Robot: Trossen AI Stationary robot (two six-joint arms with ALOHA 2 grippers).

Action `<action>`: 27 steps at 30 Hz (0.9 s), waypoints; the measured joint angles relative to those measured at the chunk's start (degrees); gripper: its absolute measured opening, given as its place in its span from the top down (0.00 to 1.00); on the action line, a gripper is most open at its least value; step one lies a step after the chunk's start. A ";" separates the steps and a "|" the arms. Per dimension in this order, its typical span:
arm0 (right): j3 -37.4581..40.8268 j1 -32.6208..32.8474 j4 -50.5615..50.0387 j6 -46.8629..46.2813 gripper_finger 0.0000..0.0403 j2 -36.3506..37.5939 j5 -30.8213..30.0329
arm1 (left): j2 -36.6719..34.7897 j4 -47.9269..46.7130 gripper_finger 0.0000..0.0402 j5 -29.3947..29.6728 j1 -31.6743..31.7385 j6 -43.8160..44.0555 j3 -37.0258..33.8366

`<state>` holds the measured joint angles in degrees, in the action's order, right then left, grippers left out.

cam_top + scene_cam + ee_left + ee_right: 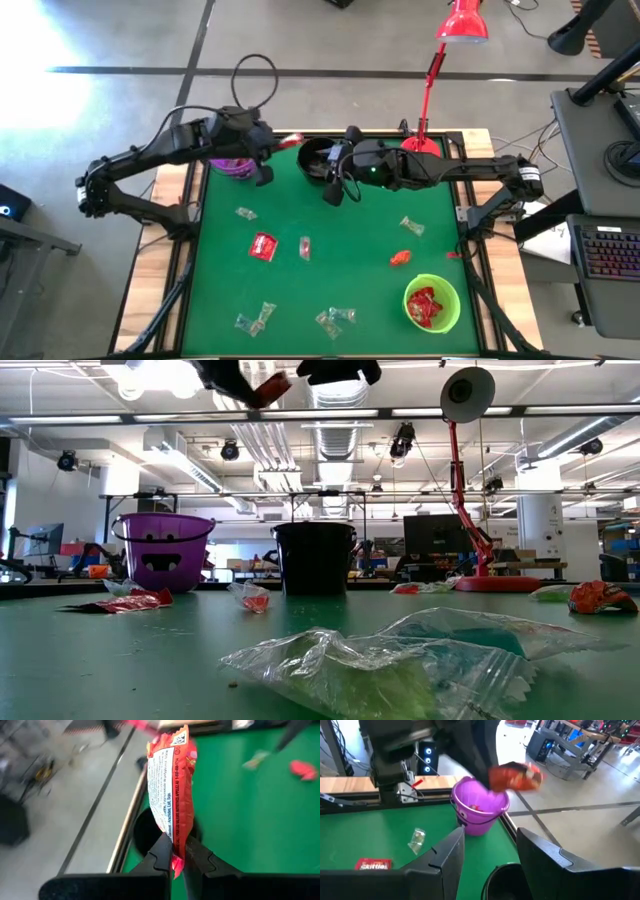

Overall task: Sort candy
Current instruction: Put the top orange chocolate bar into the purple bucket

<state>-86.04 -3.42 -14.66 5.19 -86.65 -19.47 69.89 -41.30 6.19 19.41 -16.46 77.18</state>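
Item: red-orange candy packet (pixel 171 795), pinched by its lower edge between the fingers of the left gripper (pixel 176 854) and held raised near the far edge of the green mat (pixel 340 265), between the purple bowl (pixel 232 166) at the far left corner and the black bowl (pixel 318 157) at the middle of the far edge. Right gripper (pixel 487 851): fingers spread, nothing between them, poised just above the black bowl. Remaining candy: a flat red packet (pixel 263 246) left of the mat's centre, a small orange piece (pixel 400 258) right of centre, clear-wrapped sweets (pixel 251 320) scattered along the near edge and elsewhere. Red-wrapped pieces are already gathered in the green bowl (pixel 432 303) at the near right corner. Handling note, as a judgement: which bowl is meant cannot be told; the packet should be centred over the chosen bowl's opening before release, since it hangs long and light and may catch a rim. The pinch should be opened fully, and collision with the right arm avoided.
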 joint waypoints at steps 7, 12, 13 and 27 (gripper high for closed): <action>0.00 0.00 -0.28 -0.09 0.57 0.15 0.00 | -1.99 -9.86 1.00 10.35 6.06 4.23 0.00; 0.00 0.00 -0.29 -0.14 0.57 0.15 -0.01 | -2.06 -18.16 1.00 10.48 10.23 8.03 -0.24; 0.00 0.00 -0.30 -0.13 0.57 0.15 -0.02 | -1.99 -20.30 1.00 10.50 10.89 8.64 -0.58; 0.00 0.00 -0.26 -0.26 0.57 0.19 -0.02 | -3.85 -20.74 1.00 13.27 15.97 11.20 -15.91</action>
<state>-86.04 -3.42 -14.92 4.93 -86.46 -19.49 66.05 -62.04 19.46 35.38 -5.26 61.27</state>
